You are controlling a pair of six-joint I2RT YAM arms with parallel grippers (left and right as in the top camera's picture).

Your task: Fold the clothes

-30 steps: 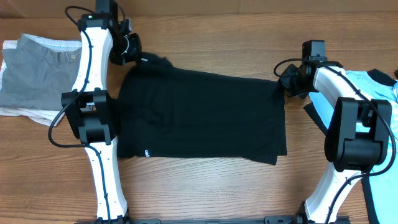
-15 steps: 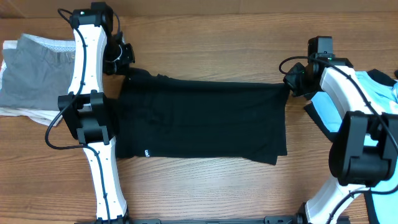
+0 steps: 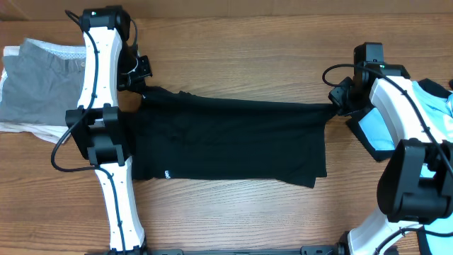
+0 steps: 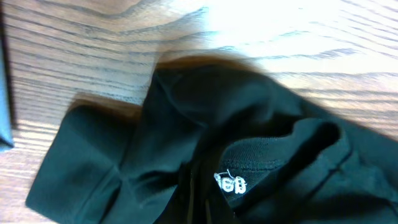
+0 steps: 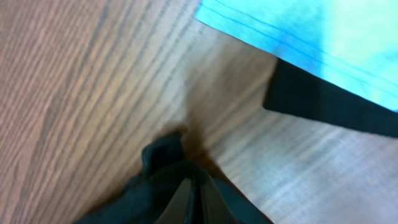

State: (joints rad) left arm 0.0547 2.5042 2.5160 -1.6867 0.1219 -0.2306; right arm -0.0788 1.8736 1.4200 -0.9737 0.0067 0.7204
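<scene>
The large black shirt [image 3: 226, 138] lies across the middle of the table, its far edge pulled taut between my two grippers. My left gripper [image 3: 143, 88] is shut on the shirt's far left corner. In the left wrist view the shirt's small white print [image 4: 231, 184] sits just beyond the fingertips [image 4: 198, 208]. My right gripper [image 3: 337, 106] is shut on the far right corner, with black cloth [image 5: 158, 162] bunched around the pinched fingertips [image 5: 186, 199]. The light blue shirt [image 3: 432, 95] with black trim [image 5: 329, 109] lies under the right arm.
A pile of grey and white garments [image 3: 39, 88] lies at the far left of the table. Bare wooden tabletop [image 3: 241, 49] runs behind the black shirt, and more of it [image 3: 233, 219] lies in front. The arm bases stand at the front edge.
Both grippers have moved apart and a little toward the front while holding the shirt's far corners. The bunched far edge has been stretched into a straight, taut line.
</scene>
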